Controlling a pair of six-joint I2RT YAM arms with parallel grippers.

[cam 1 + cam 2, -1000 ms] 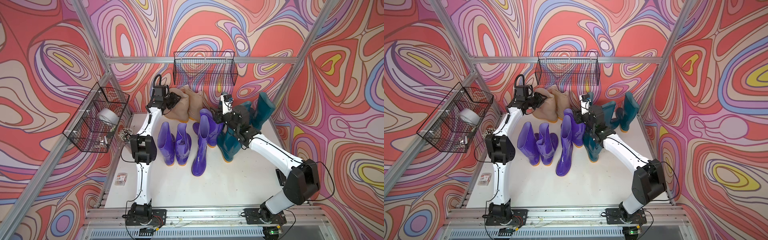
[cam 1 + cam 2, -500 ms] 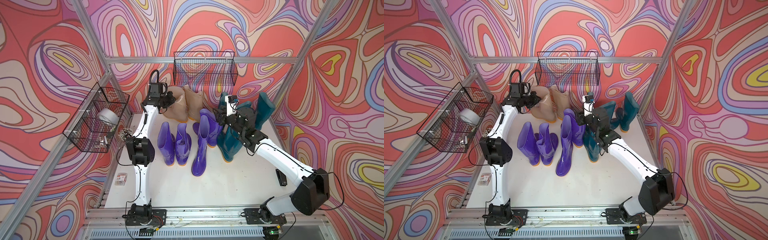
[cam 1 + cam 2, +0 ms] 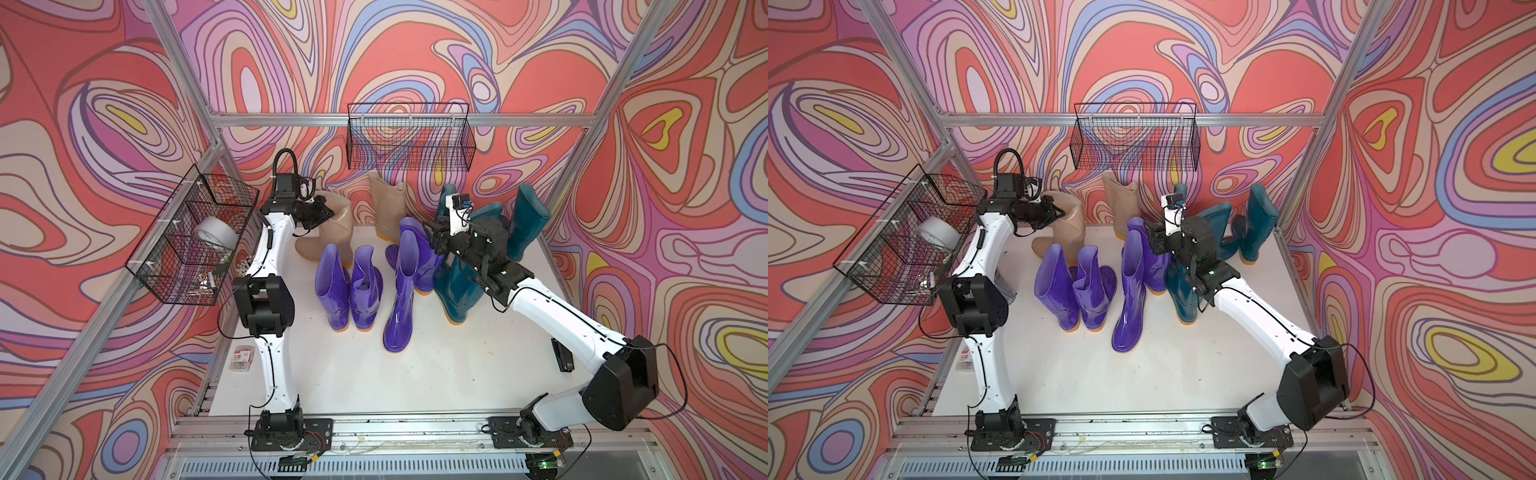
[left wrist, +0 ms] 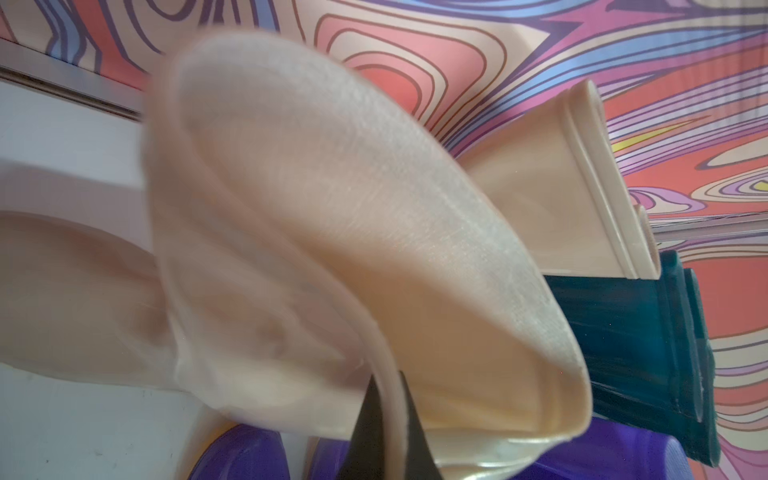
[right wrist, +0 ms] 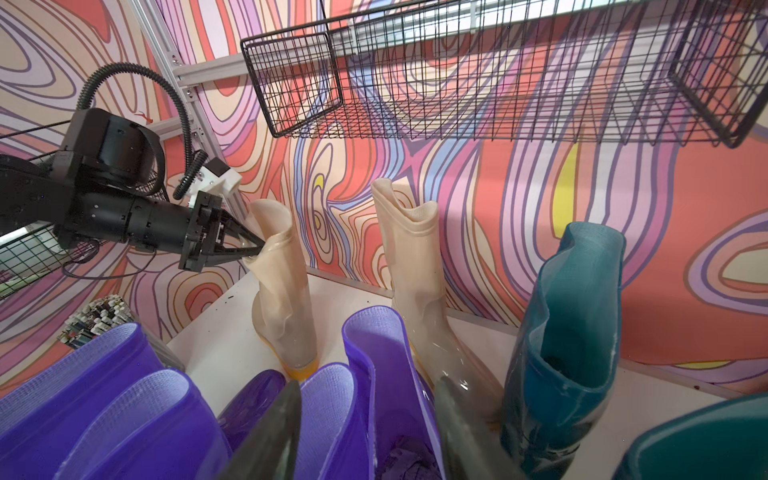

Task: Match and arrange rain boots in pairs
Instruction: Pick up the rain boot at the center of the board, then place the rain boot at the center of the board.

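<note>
The left end effector (image 5: 258, 246) pinches shut on the cuff of the beige boot (image 5: 284, 303), which stands on the worktop (image 3: 436, 374) at the back left; the light, glossy rubber looks floppy and slippery, so a deep cuff grip seems safest.

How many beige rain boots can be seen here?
2. The held beige boot stands back left, rim pinched by the left hand; the free beige boot stands under the back wire basket.

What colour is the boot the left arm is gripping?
The boot is translucent beige, clearest in the right wrist view.
</note>
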